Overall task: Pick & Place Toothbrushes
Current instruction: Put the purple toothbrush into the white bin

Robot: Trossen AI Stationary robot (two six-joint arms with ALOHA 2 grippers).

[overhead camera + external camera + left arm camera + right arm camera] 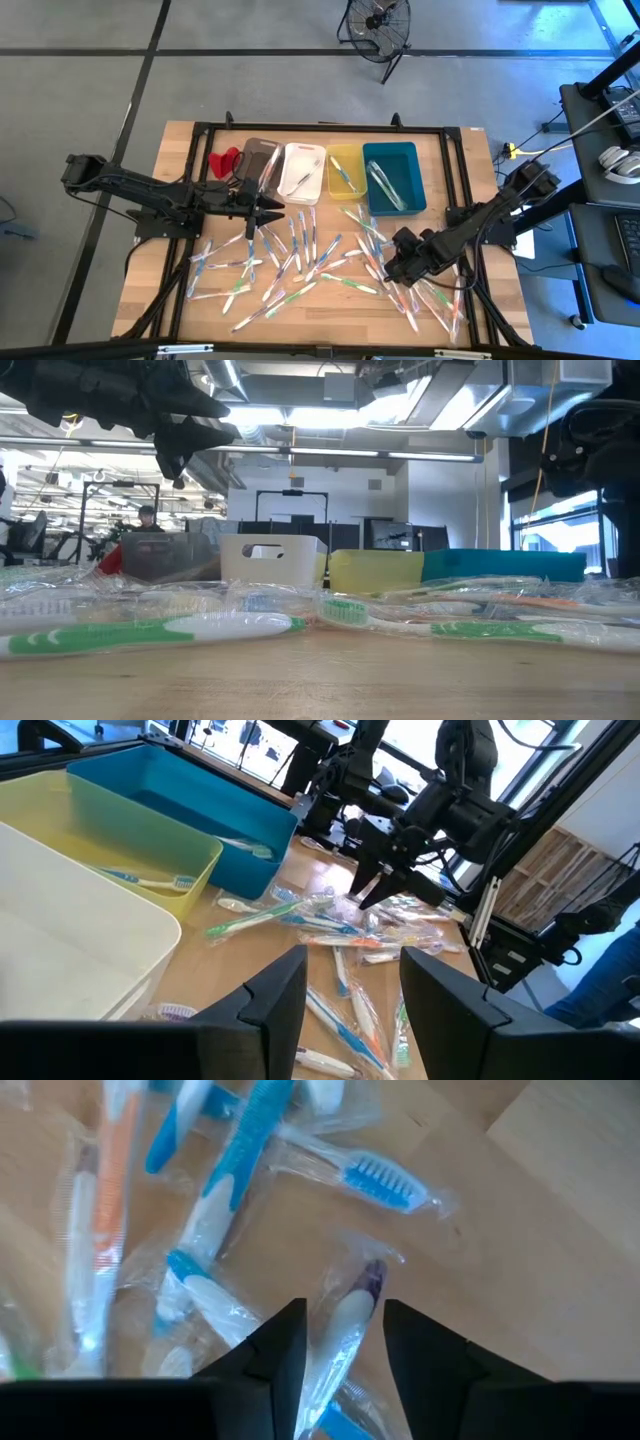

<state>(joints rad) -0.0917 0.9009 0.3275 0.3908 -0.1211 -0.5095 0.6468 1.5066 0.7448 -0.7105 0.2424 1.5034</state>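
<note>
Toothbrushes (300, 262) lie scattered in clear wrappers over the desk (180, 150), with a few already in the yellow bin (346, 170) and teal bin (394, 176). We see our right end effector (343, 1342) low over the pile, fingers apart, straddling a wrapped purple-tipped toothbrush (350, 1312) without gripping it. Our left end effector (350, 988) hovers parted and empty by the grey bin (258, 160).

Wooden table (170, 160) with a black frame, pretty cluttered

Four bins sit in a row along the far side: grey (259, 166), white (303, 172), yellow (346, 170), teal (393, 177). Small red object (225, 160) beside the grey one. Wrapped toothbrushes (300, 255) are scattered all over the near half.
</note>
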